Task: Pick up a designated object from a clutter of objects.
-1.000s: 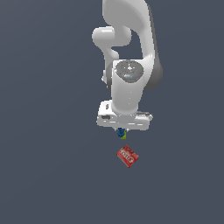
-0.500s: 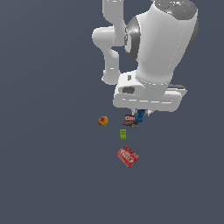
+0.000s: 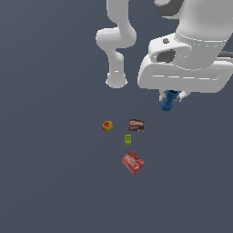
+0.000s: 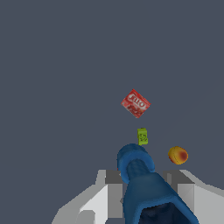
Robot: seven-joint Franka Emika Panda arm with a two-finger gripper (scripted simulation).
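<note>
The gripper (image 3: 172, 96) is closed on the blue knobbly piece (image 3: 168, 101), holding it in the air, well clear of the grey floor (image 3: 50, 182) and off to the exterior view's right of the other items. In the exterior view the piece hangs below the white hand, tilted, a bright blue cylinder with a darker blue band and a rounded lower end. In the wrist view the same piece (image 4: 144, 183) fills the near part of the picture: a ribbed, bulging shaft of bright blue ending in a rounded knob, with a dark blue hollow at the end nearest the camera. The pale grey fingers (image 4: 103, 197) flank it on both sides, pressed close to its body.

The arm's wide white hand sits high in the exterior view's right, level and broadside to the camera, with the white links curving down behind it to a round base (image 3: 116, 82) on the floor. The top of the arm is cut off by the picture's edge.

On the floor lie an orange-red ball (image 3: 107, 125), a dark brown packet (image 3: 136, 124) just beside it, a small lime-green block (image 3: 128, 139) below the packet, and a red box with a white label (image 3: 133, 162) nearest the camera. The label's lettering reads Jell-O. In the wrist view the packet is hidden.
</note>
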